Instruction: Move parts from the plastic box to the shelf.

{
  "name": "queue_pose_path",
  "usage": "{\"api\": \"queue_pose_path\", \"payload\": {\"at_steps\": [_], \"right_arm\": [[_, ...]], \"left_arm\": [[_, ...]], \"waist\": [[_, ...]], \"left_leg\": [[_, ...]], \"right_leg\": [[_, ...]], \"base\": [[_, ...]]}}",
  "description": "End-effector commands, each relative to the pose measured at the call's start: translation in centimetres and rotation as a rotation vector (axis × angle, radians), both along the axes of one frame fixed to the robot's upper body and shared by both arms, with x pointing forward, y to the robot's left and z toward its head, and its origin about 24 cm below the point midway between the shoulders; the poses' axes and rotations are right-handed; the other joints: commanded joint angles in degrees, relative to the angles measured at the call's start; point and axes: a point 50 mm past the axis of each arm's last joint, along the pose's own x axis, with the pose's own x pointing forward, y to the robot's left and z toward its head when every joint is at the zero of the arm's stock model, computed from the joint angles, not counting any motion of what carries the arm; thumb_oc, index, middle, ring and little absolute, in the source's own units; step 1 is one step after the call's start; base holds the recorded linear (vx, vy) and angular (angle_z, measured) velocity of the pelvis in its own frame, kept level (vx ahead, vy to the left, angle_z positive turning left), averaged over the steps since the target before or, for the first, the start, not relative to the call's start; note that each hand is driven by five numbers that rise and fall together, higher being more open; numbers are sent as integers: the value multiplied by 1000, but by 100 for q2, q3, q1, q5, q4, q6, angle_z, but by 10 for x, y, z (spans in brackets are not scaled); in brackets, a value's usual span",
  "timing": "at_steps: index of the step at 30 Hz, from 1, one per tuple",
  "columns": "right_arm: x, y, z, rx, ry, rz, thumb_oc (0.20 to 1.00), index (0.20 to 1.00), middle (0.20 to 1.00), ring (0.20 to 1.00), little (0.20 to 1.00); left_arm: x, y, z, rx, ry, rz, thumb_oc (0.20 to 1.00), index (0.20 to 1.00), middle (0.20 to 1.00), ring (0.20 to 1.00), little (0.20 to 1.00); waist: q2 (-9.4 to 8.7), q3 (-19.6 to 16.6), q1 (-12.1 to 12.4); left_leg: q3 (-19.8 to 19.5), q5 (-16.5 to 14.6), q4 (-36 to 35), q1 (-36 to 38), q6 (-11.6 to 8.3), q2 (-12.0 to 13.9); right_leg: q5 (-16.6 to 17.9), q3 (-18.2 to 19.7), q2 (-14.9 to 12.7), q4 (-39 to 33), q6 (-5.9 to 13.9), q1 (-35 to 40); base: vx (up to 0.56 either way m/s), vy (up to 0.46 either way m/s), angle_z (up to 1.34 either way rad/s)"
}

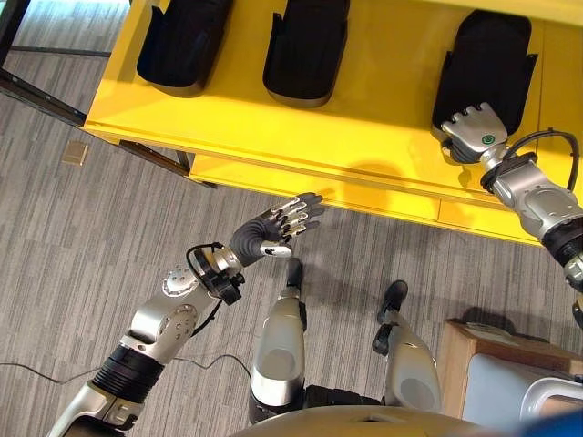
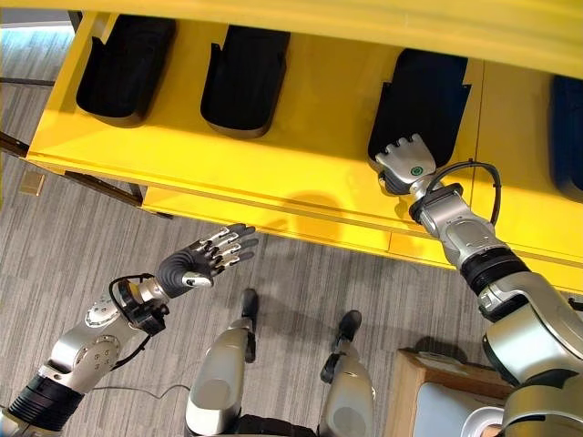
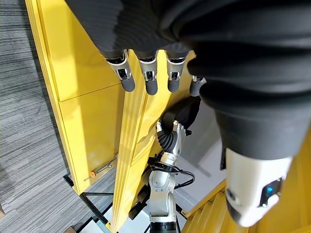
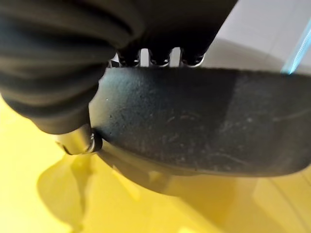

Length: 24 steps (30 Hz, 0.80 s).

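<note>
Right wrist view: right hand (image 2: 405, 162) grips the black part (image 2: 421, 100) on the yellow shelf (image 2: 301, 173), fingers over its edge. Left hand (image 1: 278, 226) hovers with fingers straight, holding nothing.

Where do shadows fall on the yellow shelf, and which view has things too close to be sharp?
Left eye view: a soft dark shadow lies on the shelf near its front edge, beyond the left hand. Right wrist view: the black part throws a shadow onto the yellow beneath it, and the right hand looms close and blurred. Left wrist view: the near cover is soft.
</note>
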Motion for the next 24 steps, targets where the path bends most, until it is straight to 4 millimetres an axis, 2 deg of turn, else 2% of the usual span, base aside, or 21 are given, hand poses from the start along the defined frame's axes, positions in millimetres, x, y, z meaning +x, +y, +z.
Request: {"api": "queue_pose_path", "payload": {"at_steps": [1, 8, 9, 10, 11, 16, 18, 24], "right_arm": [[2, -2, 42, -102, -125, 7, 200, 200, 200, 200, 200], [1, -7, 42, -122, -154, -25, 200, 200, 200, 200, 200], [2, -8, 43, -131, -155, -30, 263, 263, 263, 263, 263], [2, -8, 43, -128, -155, -36, 489, 489, 489, 489, 489], [2, -9, 44, -119, -159, -38, 1000, 1000, 1000, 1000, 1000], [0, -19, 45, -80, -183, -103, 1000, 1000, 1000, 1000, 1000], [-1, -28, 45, -2, -206, -168, 1000, 1000, 1000, 1000, 1000], [-5, -31, 58, 78, -364, -132, 1000, 1000, 1000, 1000, 1000]], "left_arm": [[-11, -4, 12, -40, -78, -62, 1000, 1000, 1000, 1000, 1000], [-11, -3, 12, -35, -80, -64, 1000, 1000, 1000, 1000, 1000], [-10, -3, 12, -36, -77, -64, 1000, 1000, 1000, 1000, 1000], [-10, -2, 12, -32, -77, -65, 1000, 1000, 1000, 1000, 1000], [-10, -2, 12, -32, -76, -71, 1000, 1000, 1000, 1000, 1000], [-11, -3, 13, -35, -77, -81, 1000, 1000, 1000, 1000, 1000], [-10, -5, 13, -18, -85, -57, 1000, 1000, 1000, 1000, 1000], [-11, -11, 11, -32, -57, -104, 1000, 1000, 1000, 1000, 1000]], "waist": [[-8, -115, 127], [3, -120, 128], [6, -118, 129], [4, -120, 128], [3, -120, 128], [33, -114, 103], [54, -104, 68], [169, -96, -3]], "left_leg": [[-148, -93, 226, -278, 402, -394], [-164, -87, 242, -314, 407, -387], [-165, -84, 238, -318, 409, -393], [-163, -79, 229, -318, 409, -392], [-165, -73, 222, -319, 407, -391], [-169, -82, 251, -328, 408, -397], [-153, -93, 272, -320, 416, -390], [-144, -101, 280, -304, 426, -412]], "right_leg": [[-1228, 92, 145, 1387, 115, 87], [-1238, 106, 142, 1414, 116, 63], [-1236, 113, 146, 1408, 119, 63], [-1236, 116, 150, 1401, 119, 65], [-1236, 121, 155, 1398, 118, 67], [-1260, 130, 150, 1437, 105, 53], [-1265, 145, 142, 1459, 94, 38], [-1269, 177, 121, 1472, 77, 17]], "base": [[0, 0, 0], [0, 0, 0], [0, 0, 0], [-3, -20, 3], [0, 0, 0], [0, 0, 0], [0, 0, 0], [-3, 48, -2]]}}
